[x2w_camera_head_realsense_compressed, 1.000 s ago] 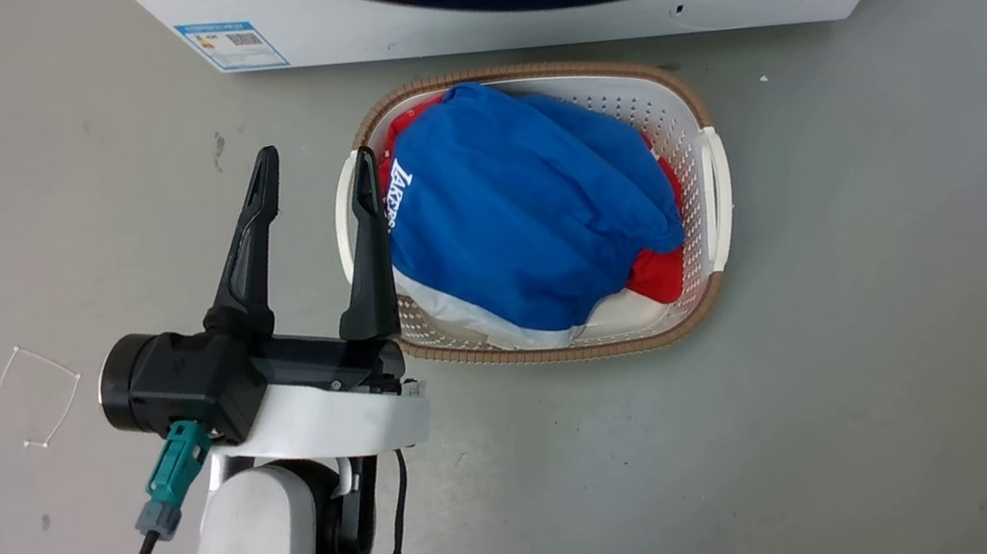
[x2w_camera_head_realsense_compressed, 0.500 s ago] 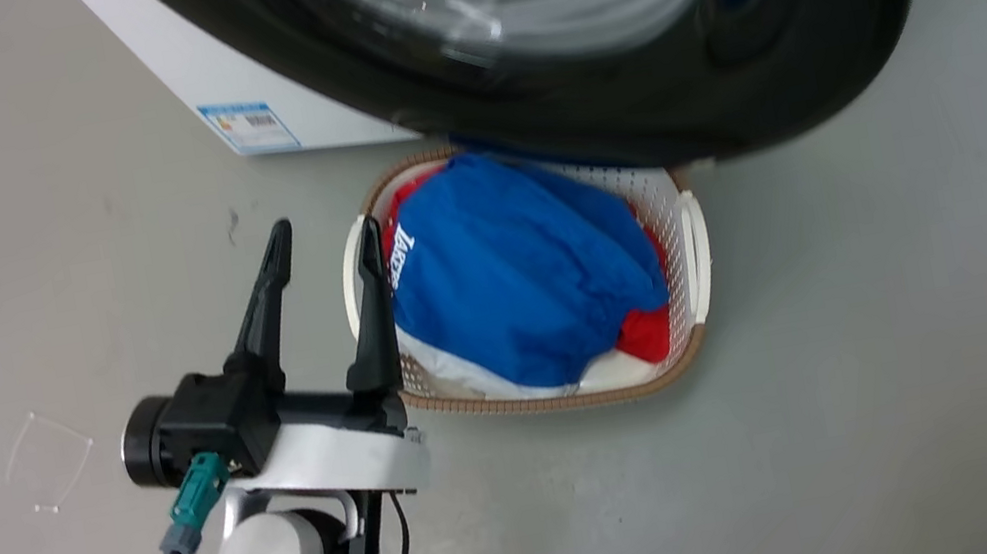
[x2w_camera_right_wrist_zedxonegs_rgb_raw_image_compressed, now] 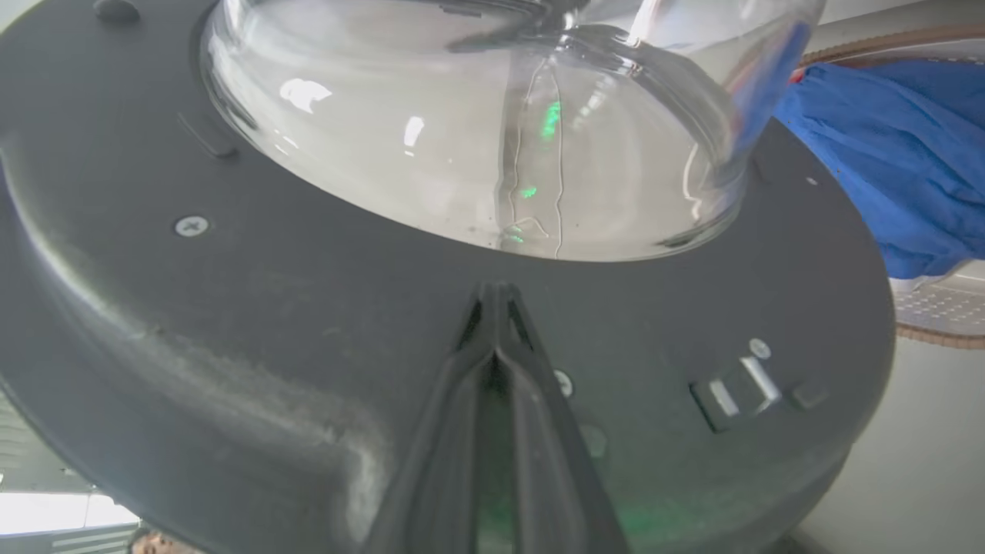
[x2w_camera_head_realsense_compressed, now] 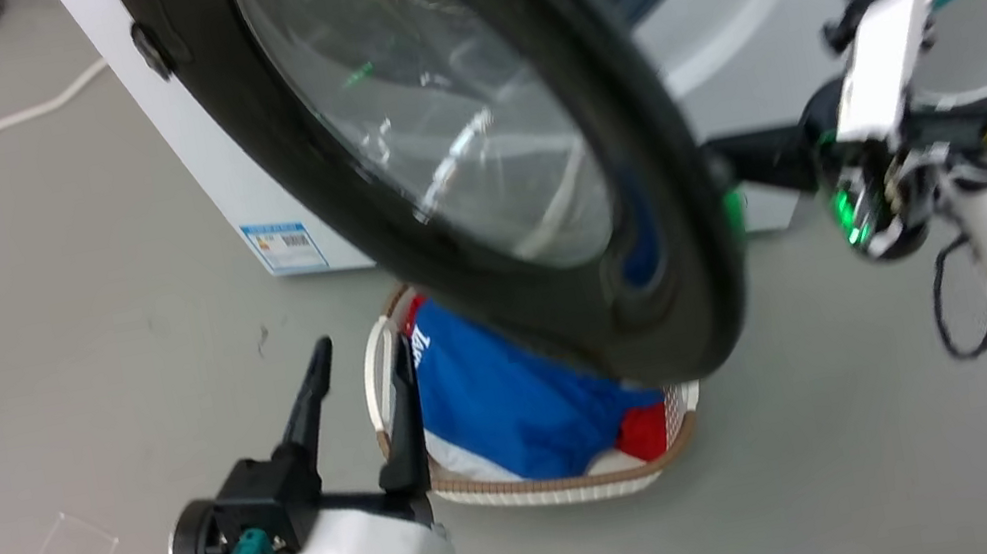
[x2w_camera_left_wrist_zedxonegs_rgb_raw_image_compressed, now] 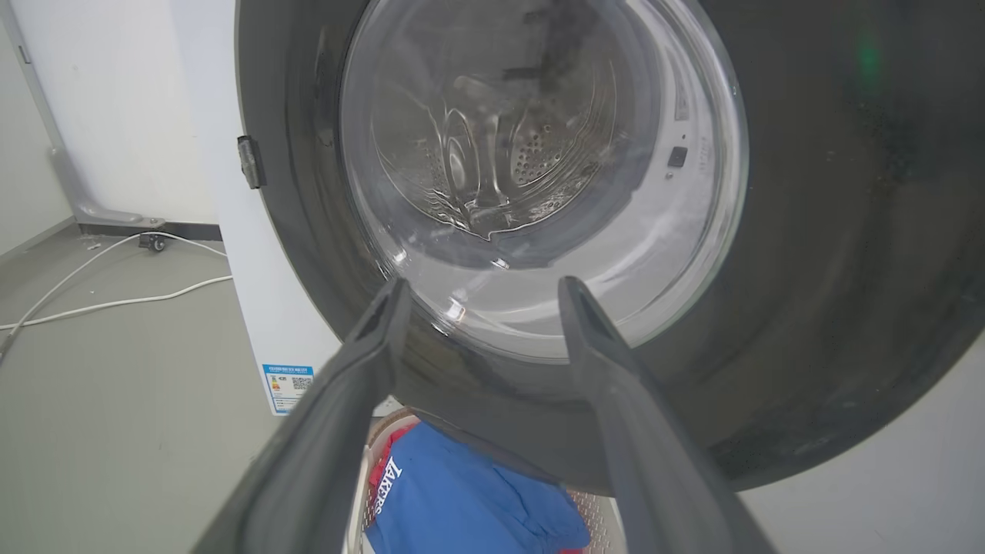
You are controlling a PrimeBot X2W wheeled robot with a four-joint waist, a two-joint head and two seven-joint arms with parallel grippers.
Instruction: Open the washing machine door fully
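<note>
Right hand (x2w_camera_right_wrist_zedxonegs_rgb_raw_image_compressed: pixel 495 296), fingers together, sits against the inner face of the washing machine door (x2w_camera_head_realsense_compressed: pixel 453 162), likely pushing it wider; left hand (x2w_camera_left_wrist_zedxonegs_rgb_raw_image_compressed: pixel 483 283), fingers apart, hangs clear.

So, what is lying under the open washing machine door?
A white basket sits below the washing machine door, holding blue cloth and red cloth. The door hides the basket's far part, so anything there cannot be seen.

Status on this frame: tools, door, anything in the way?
Left tool open, idle by basket. Right tool shut, tips against inner face of door. Door part open, hanging over basket. Basket sits low; likely no block.
</note>
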